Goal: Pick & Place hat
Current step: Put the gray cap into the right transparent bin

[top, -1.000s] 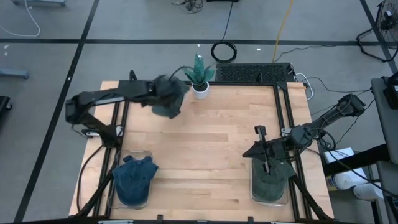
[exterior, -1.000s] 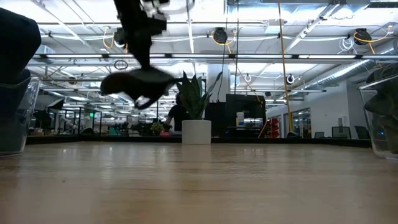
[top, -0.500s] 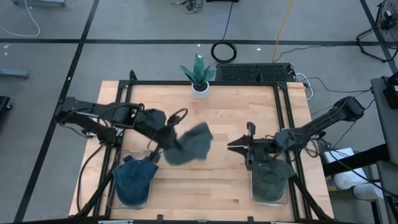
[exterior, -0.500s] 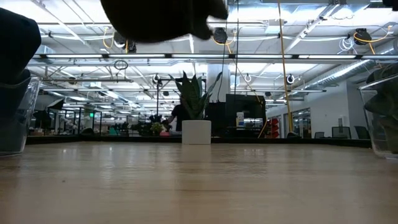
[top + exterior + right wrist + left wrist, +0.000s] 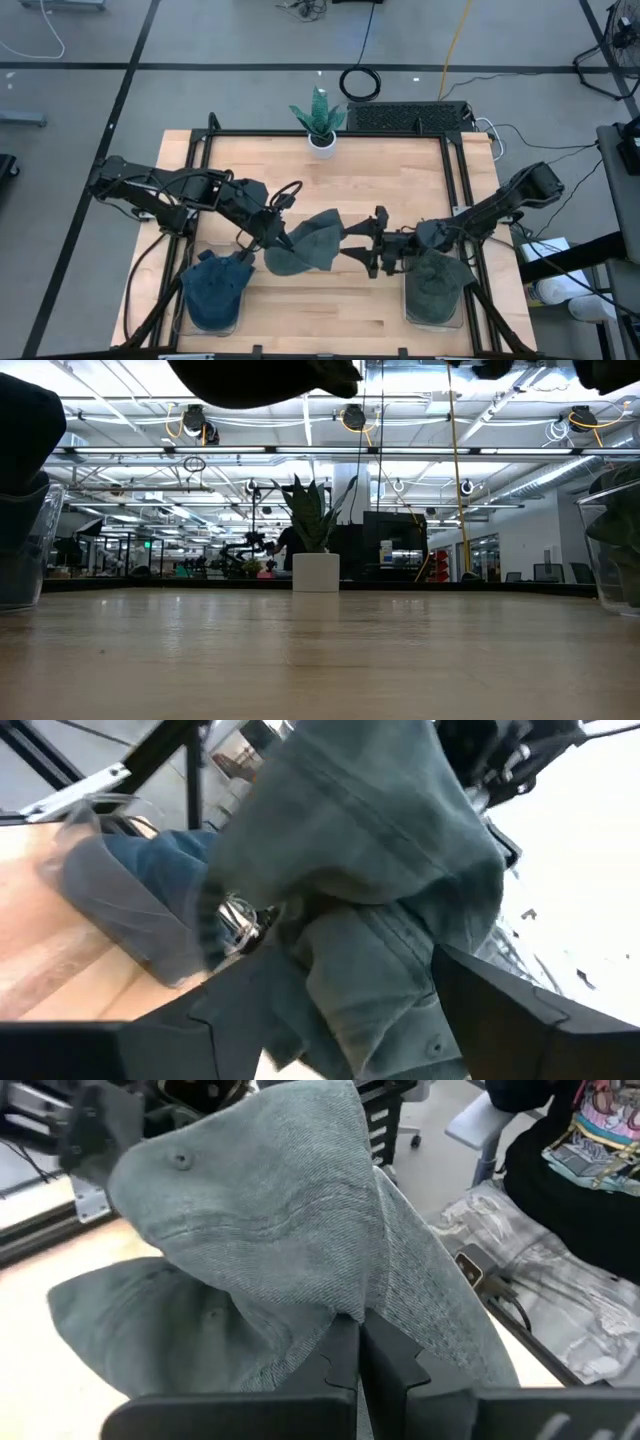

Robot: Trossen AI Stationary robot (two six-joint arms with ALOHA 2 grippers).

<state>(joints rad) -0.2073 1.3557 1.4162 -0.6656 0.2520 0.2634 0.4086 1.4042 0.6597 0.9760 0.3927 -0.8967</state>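
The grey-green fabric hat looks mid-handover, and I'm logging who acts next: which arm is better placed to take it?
Right. The left gripper is shut on the grey-green fabric hat above mid-table, while the right gripper is open beside its brim, near the right clear bin.

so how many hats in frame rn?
3. A grey-green hat held up mid-table by the left gripper, with the right gripper open around its other edge; a blue hat in the front-left bin; a green hat in the front-right bin. More may be hidden underneath those.
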